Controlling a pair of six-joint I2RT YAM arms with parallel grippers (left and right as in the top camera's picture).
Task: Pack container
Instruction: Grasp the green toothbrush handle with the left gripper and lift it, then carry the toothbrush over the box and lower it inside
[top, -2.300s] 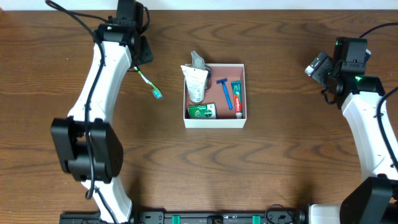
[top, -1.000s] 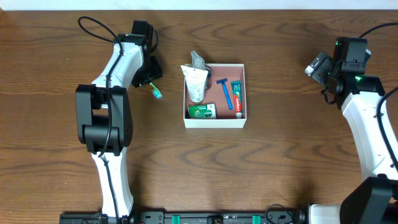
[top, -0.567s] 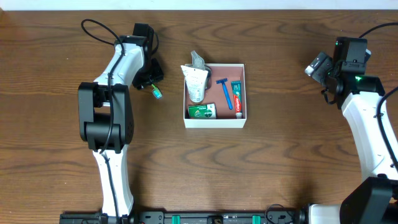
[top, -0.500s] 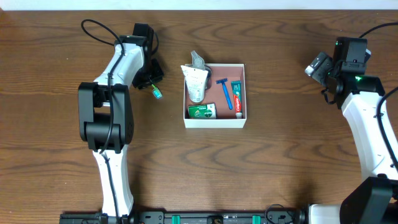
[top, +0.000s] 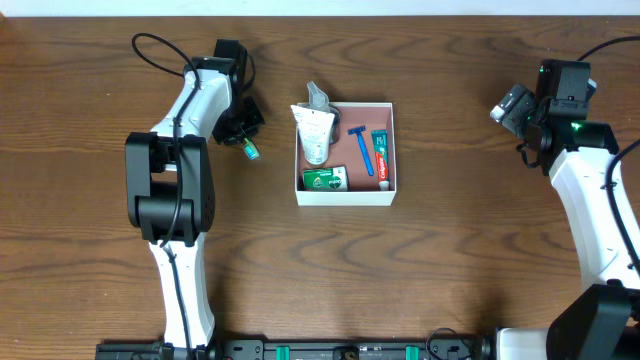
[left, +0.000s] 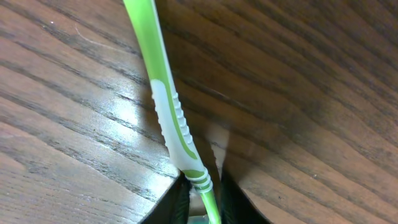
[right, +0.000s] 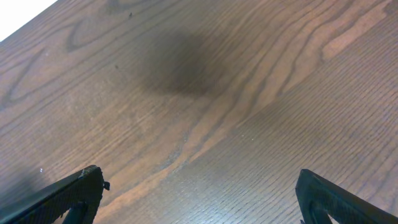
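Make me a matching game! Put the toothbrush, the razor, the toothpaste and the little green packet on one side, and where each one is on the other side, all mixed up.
Things:
1. toothbrush
2. razor
3. toothpaste tube
4. green packet

Places:
A. inside the container, along its right wall
B. on the table, left of the container
C. in the container's near left corner
D. in the middle of the container's floor

Pairs: 1-B, 2-D, 3-A, 4-C
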